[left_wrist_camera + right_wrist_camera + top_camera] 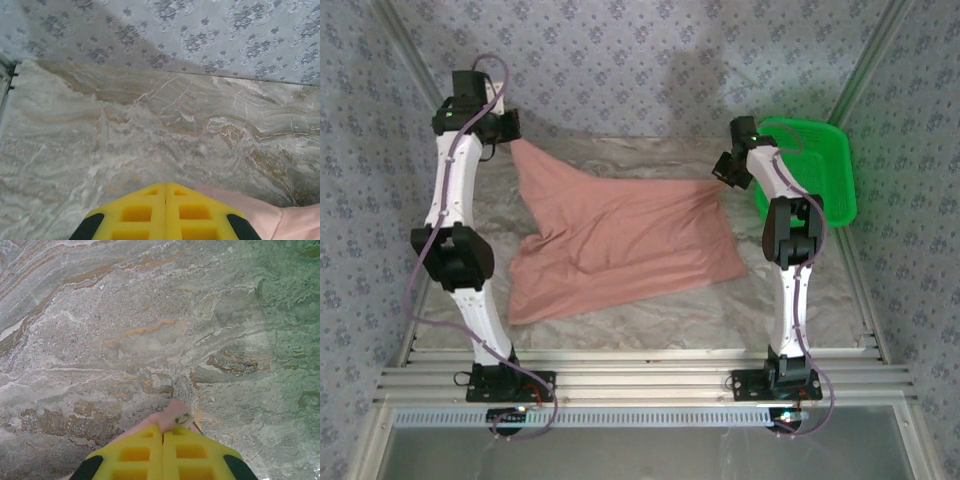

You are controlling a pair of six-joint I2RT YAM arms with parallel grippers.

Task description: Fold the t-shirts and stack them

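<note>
T-shirt [620, 240], soft creased salmon-pink cloth, spreads over the marbled tabletop [620, 320]. Left end effector [165, 186] and right end effector [162, 429] pinch its far corners. A green mesh basket [820, 160] sits just right.

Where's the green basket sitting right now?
In the top view, the green basket sits at the table's far right corner, just right of the right gripper, which is shut on a corner of the pink t-shirt.

The soft salmon-pink cloth t-shirt [620, 240] is matt and creased. The grey marble-patterned table sheet [650, 310] looks matt and faintly wrinkled. The bright green latticed plastic basket [825, 160] has a slight gloss. The left gripper [165, 187] has matt yellow plastic fingers [140, 212], waffle-faced
</note>
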